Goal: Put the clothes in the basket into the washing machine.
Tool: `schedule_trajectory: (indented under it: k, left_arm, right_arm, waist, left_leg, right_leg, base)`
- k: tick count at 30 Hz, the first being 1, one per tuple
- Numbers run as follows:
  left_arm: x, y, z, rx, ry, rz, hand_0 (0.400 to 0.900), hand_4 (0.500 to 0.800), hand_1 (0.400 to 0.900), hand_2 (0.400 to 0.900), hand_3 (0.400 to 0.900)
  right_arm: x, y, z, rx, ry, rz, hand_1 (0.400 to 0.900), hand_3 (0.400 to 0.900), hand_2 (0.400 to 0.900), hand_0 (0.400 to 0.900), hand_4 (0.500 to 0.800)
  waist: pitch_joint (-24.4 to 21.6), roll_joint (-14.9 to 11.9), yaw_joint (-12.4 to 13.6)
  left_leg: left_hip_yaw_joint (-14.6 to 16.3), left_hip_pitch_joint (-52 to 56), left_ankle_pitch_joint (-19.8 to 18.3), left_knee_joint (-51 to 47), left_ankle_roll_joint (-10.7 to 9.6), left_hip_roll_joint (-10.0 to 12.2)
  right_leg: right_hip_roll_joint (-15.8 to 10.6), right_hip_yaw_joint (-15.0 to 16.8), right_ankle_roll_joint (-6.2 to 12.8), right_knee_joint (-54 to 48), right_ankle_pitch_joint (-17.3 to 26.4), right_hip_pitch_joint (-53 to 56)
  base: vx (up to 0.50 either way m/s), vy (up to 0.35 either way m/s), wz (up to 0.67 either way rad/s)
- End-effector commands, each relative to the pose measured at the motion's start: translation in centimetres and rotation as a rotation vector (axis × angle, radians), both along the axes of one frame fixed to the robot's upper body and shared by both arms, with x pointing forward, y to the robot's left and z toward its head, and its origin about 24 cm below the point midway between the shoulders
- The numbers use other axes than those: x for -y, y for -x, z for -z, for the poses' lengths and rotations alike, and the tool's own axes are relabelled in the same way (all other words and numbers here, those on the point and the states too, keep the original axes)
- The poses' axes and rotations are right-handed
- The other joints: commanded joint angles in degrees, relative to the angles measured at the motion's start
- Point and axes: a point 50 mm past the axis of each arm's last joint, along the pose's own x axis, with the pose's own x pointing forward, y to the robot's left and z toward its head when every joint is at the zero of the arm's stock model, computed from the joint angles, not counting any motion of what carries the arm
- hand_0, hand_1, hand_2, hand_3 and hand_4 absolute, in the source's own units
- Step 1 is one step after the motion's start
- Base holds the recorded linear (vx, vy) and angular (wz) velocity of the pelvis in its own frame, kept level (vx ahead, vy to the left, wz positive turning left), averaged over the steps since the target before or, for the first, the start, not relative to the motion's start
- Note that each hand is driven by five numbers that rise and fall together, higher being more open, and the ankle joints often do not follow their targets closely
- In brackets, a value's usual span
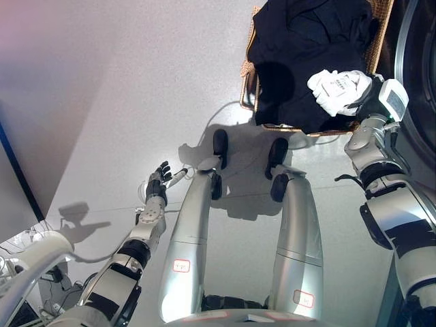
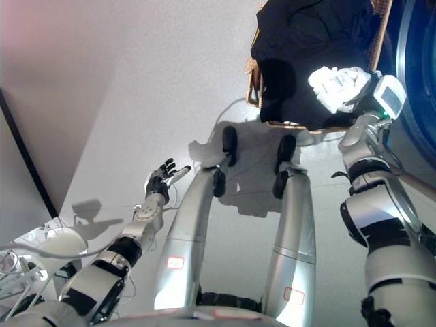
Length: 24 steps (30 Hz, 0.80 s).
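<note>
Beside the right hand (image 1: 354,95) lies dark clothing (image 1: 306,48).

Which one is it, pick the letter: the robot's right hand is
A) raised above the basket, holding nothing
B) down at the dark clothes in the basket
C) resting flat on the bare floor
B: the right robot hand sits on the dark clothes piled in the wicker basket.
</note>
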Motion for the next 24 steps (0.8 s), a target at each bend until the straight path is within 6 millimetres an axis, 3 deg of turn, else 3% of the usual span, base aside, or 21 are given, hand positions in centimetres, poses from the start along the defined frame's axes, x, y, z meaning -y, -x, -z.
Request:
schedule_trajectory:
  k: [1,9,13,16,17,19,20,22,24]
  left_arm:
    - [-1.2,3.4,3.4,-0.118,-0.050,-0.062,0.900,0.800,0.900,0.900,0.900]
    - [-1.9,3.8,4.0,-0.156,-0.059,-0.118,0.900,0.800,0.900,0.900,0.900]
    - [-2.6,4.4,4.5,-0.194,-0.054,-0.164,0.900,0.800,0.900,0.900,0.900]
    - [-3.4,4.9,4.9,-0.222,-0.037,-0.218,0.900,0.800,0.900,0.900,0.900]
    - [-4.0,5.4,5.2,-0.243,-0.023,-0.258,0.900,0.800,0.900,0.900,0.900]
    - [-4.2,5.6,5.3,-0.250,-0.020,-0.272,0.900,0.800,0.900,0.900,0.900]
    - [-4.5,6.1,5.7,-0.277,-0.007,-0.304,0.900,0.800,0.900,0.900,0.900]
    - [-4.6,6.4,6.0,-0.290,-0.006,-0.312,0.900,0.800,0.900,0.900,0.900]
    - [-4.6,7.1,6.6,-0.329,0.006,-0.331,0.900,0.800,0.900,0.900,0.900]
  right_arm:
    - [0.3,0.7,1.3,0.004,0.046,-0.012,0.400,0.400,0.400,0.400,0.500]
    - [-1.1,0.5,1.2,0.107,0.027,-0.029,0.400,0.400,0.400,0.400,0.500]
    - [-1.9,0.4,0.5,0.219,-0.069,-0.063,0.400,0.400,0.400,0.400,0.500]
    - [-2.7,0.6,0.1,0.349,-0.228,-0.096,0.400,0.400,0.400,0.400,0.500]
    - [-3.1,1.0,-0.1,0.460,-0.377,-0.112,0.400,0.400,0.400,0.400,0.500]
    - [-3.3,1.2,0.0,0.496,-0.427,-0.121,0.400,0.400,0.400,0.400,0.500]
    - [-3.4,1.9,-0.2,0.628,-0.571,-0.128,0.400,0.400,0.400,0.400,0.500]
    - [-3.0,2.4,0.3,0.672,-0.642,-0.109,0.400,0.400,0.400,0.400,0.500]
    - [-2.1,3.1,1.3,0.827,-0.894,-0.040,0.400,0.400,0.400,0.400,0.500]
  waist:
    - [-5.26,1.28,-1.39]
    - [-5.76,-1.00,-2.96]
    - [-5.86,-2.40,-4.04]
    - [-5.76,-3.46,-4.96]
    - [-5.90,-3.95,-5.73]
    - [-5.80,-4.26,-5.94]
    - [-5.76,-4.56,-6.68]
    - [-5.78,-4.70,-6.85]
    - [-5.74,-4.58,-7.08]
  left_leg:
    - [0.71,0.47,-8.40,3.49,0.76,-1.91]
    - [0.29,2.97,-8.32,1.65,0.69,-1.45]
    - [0.29,6.16,-8.02,-0.81,0.55,-1.04]
    - [0.05,8.74,-7.81,-2.75,0.48,-0.85]
    - [-0.01,9.91,-7.80,-3.73,0.39,-0.64]
    - [-0.02,10.75,-7.78,-4.27,0.38,-0.52]
    - [0.10,11.78,-7.89,-4.54,0.37,-0.38]
    - [0.04,12.64,-7.97,-4.97,0.43,-0.31]
    - [0.03,14.36,-8.40,-5.43,0.43,-0.28]
  right_leg:
    - [1.31,2.25,5.22,-0.63,-1.19,-0.31]
    - [1.75,2.17,5.41,-3.06,-0.02,2.77]
    - [2.01,2.00,5.63,-5.96,0.63,6.26]
    - [2.35,1.77,5.83,-8.29,1.20,9.05]
    - [2.74,1.88,5.90,-9.55,1.41,10.31]
    - [2.89,1.87,5.95,-10.31,1.52,11.27]
    - [3.05,1.86,5.96,-11.11,1.60,12.49]
    - [3.27,1.96,5.98,-11.61,1.62,13.35]
    - [3.59,2.03,5.96,-12.30,1.32,15.10]
  base:
    - [-0.03,0.016,-0.04]
    - [-0.03,0.027,-0.08]
    - [-0.02,0.026,-0.09]
    - [0.00,0.035,-0.15]
    - [0.00,0.014,-0.08]
    - [0.01,0.018,-0.10]
    - [0.04,0.028,-0.14]
    - [0.03,0.020,-0.10]
    - [0.04,0.014,-0.06]
